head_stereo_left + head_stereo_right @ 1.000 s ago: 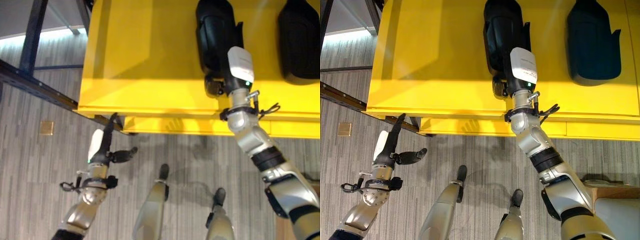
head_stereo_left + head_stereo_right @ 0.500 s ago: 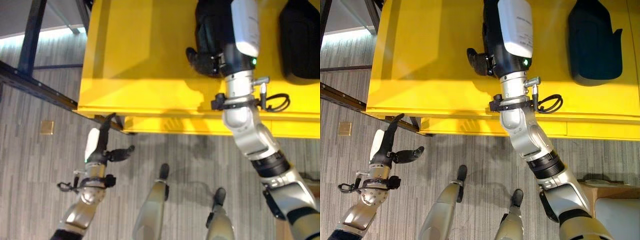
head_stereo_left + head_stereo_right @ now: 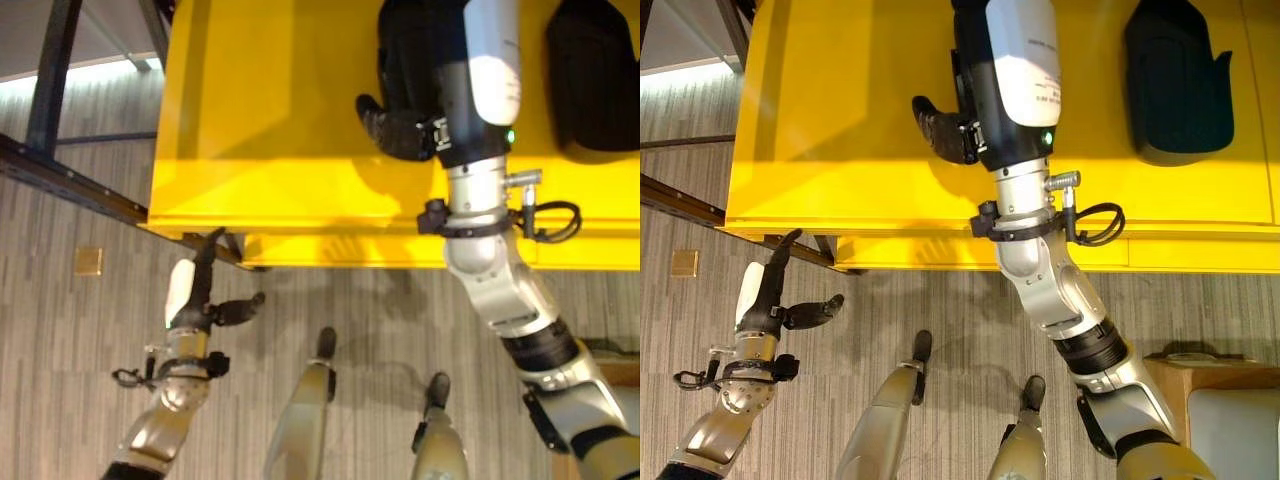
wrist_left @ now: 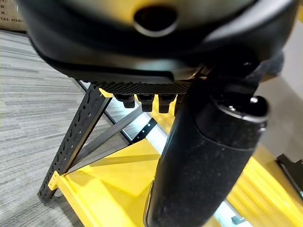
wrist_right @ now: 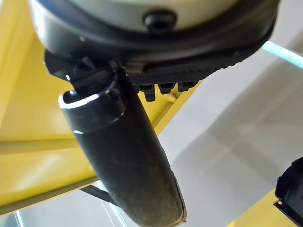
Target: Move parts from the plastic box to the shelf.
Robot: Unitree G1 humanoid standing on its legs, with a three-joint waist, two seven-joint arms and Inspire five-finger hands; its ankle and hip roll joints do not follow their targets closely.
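Grey plank floor [image 3: 90, 350] under a big yellow shelf [image 3: 280, 110] on a dark steel frame [image 3: 60, 175]. Two black moulded parts lie on the shelf, well apart: one part [image 3: 965, 40] w/ the right arm across it, the second part [image 3: 1175, 80] further to the robot's right. Plastic box can't be picked out.

Step in hand, by my read: placing or letting go of the part on the shelf. To do it well: make sure the part sits flat and fully on the shelf, clear of the front lip, then lift the hand straight up and back so it doesn't drag the part.

Right arm reaches up over the shelf, right hand [image 3: 940, 125] over the near part, thumb sticking out sideways; whether fingers grip the part – can't tell. Left hand [image 3: 205, 300] hangs low beside the shelf's front edge, over the floor, fingers straight, thumb out, holding nothing.
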